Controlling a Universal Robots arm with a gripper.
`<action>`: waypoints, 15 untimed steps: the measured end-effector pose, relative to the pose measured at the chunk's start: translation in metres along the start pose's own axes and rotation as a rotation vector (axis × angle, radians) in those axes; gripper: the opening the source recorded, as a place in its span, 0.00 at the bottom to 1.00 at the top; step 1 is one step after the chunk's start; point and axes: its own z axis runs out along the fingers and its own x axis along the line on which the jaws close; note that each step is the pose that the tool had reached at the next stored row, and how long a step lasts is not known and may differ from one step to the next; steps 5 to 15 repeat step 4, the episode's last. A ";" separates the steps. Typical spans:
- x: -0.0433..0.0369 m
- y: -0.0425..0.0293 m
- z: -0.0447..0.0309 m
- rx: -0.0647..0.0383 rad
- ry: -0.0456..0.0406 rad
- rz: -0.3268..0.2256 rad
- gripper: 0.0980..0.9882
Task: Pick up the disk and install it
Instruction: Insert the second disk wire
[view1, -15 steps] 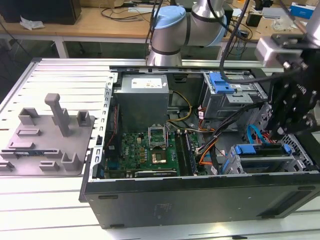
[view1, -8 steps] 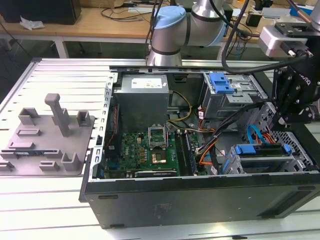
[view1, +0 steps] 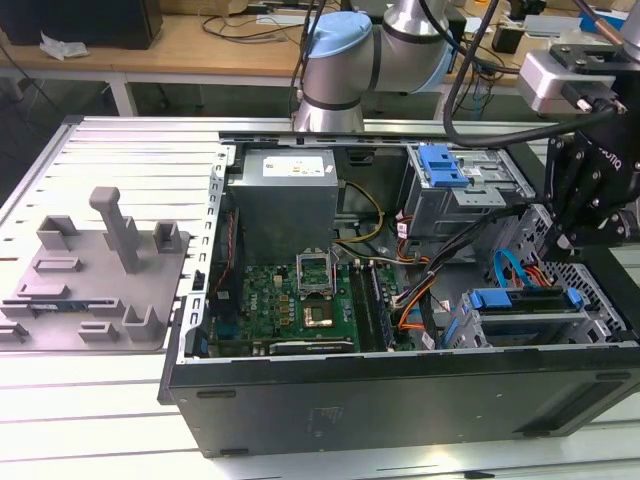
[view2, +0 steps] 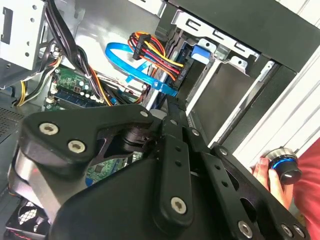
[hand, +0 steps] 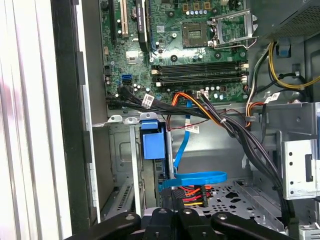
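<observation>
The disk (view1: 527, 322) lies in the drive bay at the case's front corner, on the exterior view's right. Its blue carrier bracket (view1: 522, 298) runs along its upper edge, with a grey metal body below. In the first wrist view the disk (hand: 161, 167) is edge-on, with a blue tab (hand: 152, 141) at its far end. In the second wrist view its grey face (view2: 225, 95) sits inside the bay frame. My gripper (view1: 562, 232) hangs just above the disk's cabled end; its black links show in both wrist views (view2: 172, 107) (hand: 175, 202). Contact with the disk cannot be made out.
A blue data cable (hand: 192, 177) and an orange-yellow power plug (view2: 150, 52) lie by the disk's end. A grey power-supply box (view1: 285, 195), motherboard (view1: 300, 300) and upper cage with a blue latch (view1: 445, 165) surround it. A hand (view2: 265, 176) holds a knob outside the case. Grey fixture (view1: 95, 275) lies left.
</observation>
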 end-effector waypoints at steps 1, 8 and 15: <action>0.0000 0.0000 0.0000 0.000 0.0005 0.000 0.01; 0.0000 0.0000 0.0000 0.000 0.0012 0.000 0.01; 0.0000 0.0000 0.0000 0.000 0.0012 0.000 0.01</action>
